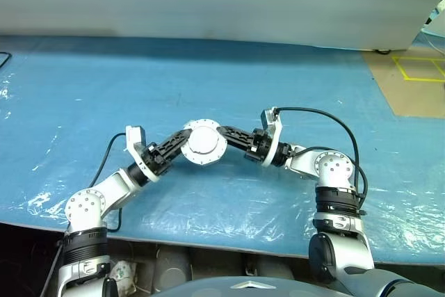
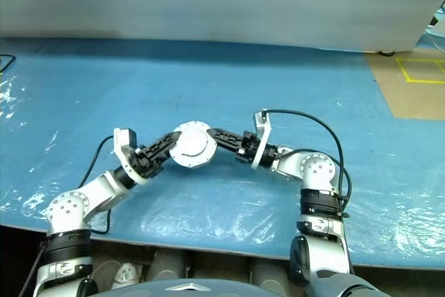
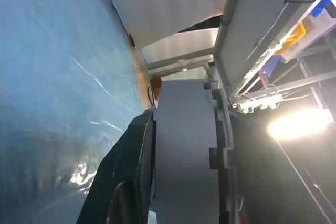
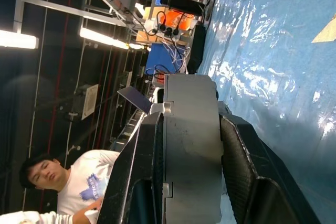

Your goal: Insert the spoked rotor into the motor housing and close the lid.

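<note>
— Could you see the spoked rotor?
— No; hidden. The lid (image 1: 204,144) covered the motor housing (image 4: 191,145), held above the blue table (image 1: 278,81) between both clamped grippers: left gripper (image 1: 182,145), right gripper (image 1: 224,137).

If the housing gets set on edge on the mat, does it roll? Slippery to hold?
Likely rolls on edge: the housing is a round drum. Probably slippery, since its silver rim looks smooth metal, though both grippers clamp it now. It looks stiff and fairly heavy for its size.
</note>
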